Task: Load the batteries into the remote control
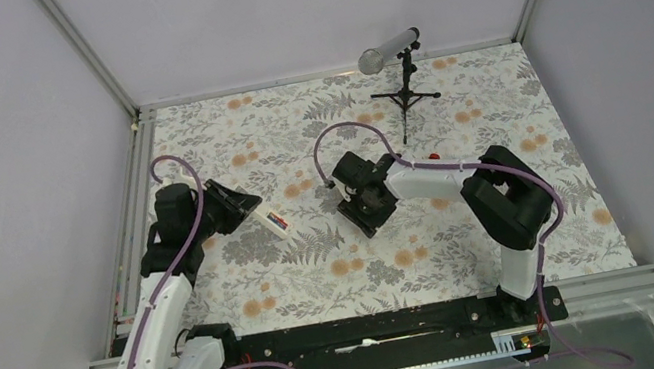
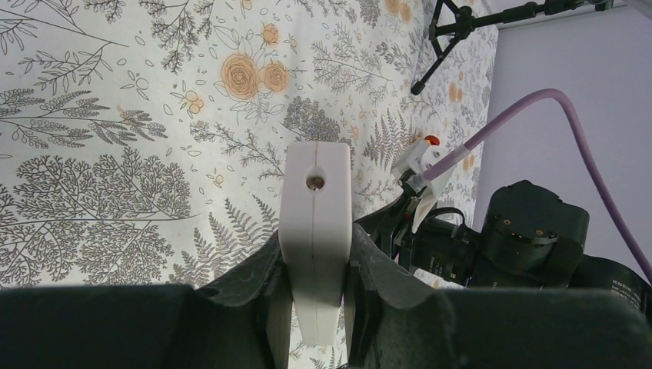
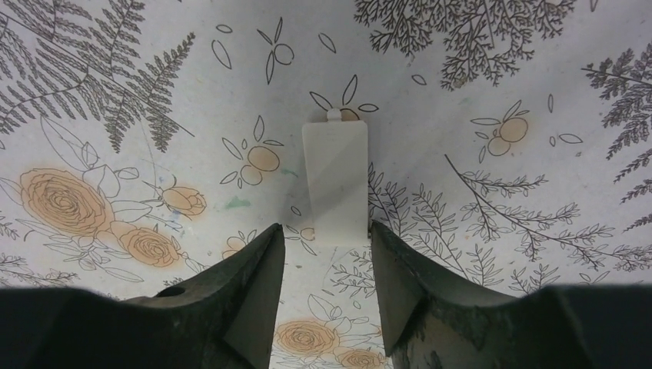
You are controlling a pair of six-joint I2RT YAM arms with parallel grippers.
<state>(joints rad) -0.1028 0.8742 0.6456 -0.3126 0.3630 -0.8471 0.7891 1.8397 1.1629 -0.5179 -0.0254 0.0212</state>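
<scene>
Left gripper (image 2: 315,257) is clamped on the remote (image 2: 315,215), its two dark fingers (image 2: 269,284) pressed against the flat sides of the white bar. The remote stands on edge in the wrist view, with a thin seam and a small round hole on the narrow face turned towards the camera. Seen from above, the same remote (image 1: 274,221) sticks out of the gripper towards the middle of the table and is held well above the flowered cloth (image 1: 368,269). The batteries (image 1: 279,220) show as a small red and blue patch on its upper side, too small to tell how they sit.

Right gripper (image 3: 327,231) is down near the cloth with its jaws about half apart. A small white cover (image 3: 334,181) lies flat on the cloth, and its near end sits between the fingertips (image 3: 257,269). The finger on the right of that view is at the cover's corner, while a strip of cloth shows between the cover and the other finger, so nothing is gripped.

From above, the two grippers face each other across the middle of the table, near but apart. A microphone (image 1: 388,50) on a small tripod (image 1: 406,94) stands at the far edge.
</scene>
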